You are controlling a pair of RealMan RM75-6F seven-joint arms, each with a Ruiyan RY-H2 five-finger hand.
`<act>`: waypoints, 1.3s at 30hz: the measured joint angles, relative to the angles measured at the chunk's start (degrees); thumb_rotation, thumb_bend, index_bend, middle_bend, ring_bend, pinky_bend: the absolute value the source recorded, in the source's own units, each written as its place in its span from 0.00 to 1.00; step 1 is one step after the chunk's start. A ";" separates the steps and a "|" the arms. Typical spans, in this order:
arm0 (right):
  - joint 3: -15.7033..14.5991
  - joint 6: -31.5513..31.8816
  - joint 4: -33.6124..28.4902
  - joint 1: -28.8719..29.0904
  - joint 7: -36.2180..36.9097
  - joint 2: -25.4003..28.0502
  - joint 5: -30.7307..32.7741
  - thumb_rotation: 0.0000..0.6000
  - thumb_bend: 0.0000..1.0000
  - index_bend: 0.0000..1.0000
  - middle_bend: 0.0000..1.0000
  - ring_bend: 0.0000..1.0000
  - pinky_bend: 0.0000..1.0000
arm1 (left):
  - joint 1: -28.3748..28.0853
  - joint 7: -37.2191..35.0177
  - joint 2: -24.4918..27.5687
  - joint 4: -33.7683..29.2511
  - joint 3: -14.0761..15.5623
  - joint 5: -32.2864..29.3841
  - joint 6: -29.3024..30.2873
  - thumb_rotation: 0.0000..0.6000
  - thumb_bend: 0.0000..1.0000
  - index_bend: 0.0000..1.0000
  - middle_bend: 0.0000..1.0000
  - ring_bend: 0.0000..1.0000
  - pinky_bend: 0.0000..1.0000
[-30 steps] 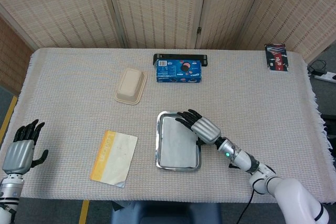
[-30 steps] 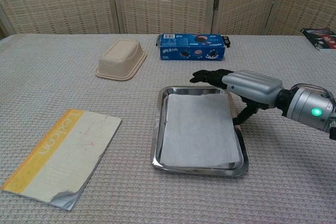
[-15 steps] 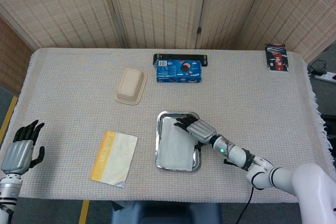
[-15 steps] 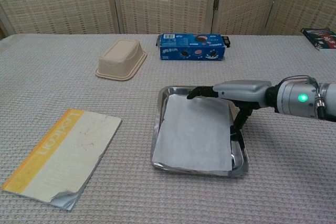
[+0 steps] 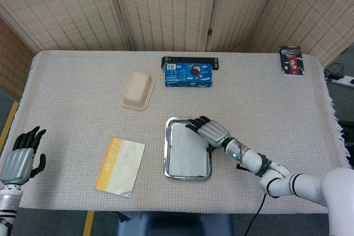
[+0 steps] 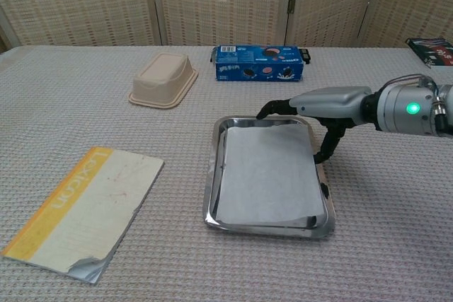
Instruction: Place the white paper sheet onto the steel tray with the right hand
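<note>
Lengthwise, white paper sheet [image 6: 267,173] lies along steel tray [image 6: 212,185].

One white paper sheet [image 6: 267,175], lying in one shiny rectangular steel tray [image 6: 212,182]. One beige moulded pulp container [image 6: 163,79], upside down. One blue cardboard cookie box [image 6: 260,63]; one black flat bar-shaped object [image 5: 190,59] just behind it. One worn notebook with yellow spine strip [image 6: 79,210]. One dark red-and-black packet [image 5: 291,59] at far table corner. One grey woven table cloth [image 5: 276,109]. Two robot hands: right hand [image 6: 322,107], left hand [image 5: 21,156].
</note>
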 measured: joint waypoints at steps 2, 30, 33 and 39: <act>0.10 -0.11 -0.06 0.00 -2.98 0.18 0.65 1.00 0.37 0.00 0.00 0.00 0.00 | -0.04 0.02 -0.03 0.06 -0.01 -0.05 -0.07 1.00 0.70 0.00 0.00 0.00 0.00; 0.47 -5.52 -13.16 4.52 -29.52 8.95 18.79 1.00 0.31 0.00 0.00 0.00 0.00 | -0.72 0.05 0.83 -0.18 0.82 0.14 -2.07 1.00 0.78 0.00 0.00 0.00 0.00; 0.12 -1.61 -15.68 4.40 -33.43 9.60 21.63 1.00 0.31 0.00 0.00 0.00 0.00 | -0.64 0.15 0.83 -0.34 0.96 0.51 -1.73 1.00 0.78 0.00 0.00 0.00 0.00; 0.36 2.64 -18.66 1.45 -26.87 10.32 19.31 1.00 0.31 0.00 0.05 0.10 0.09 | -0.48 -0.18 1.08 -0.55 0.98 0.47 -1.54 1.00 0.78 0.00 0.00 0.00 0.00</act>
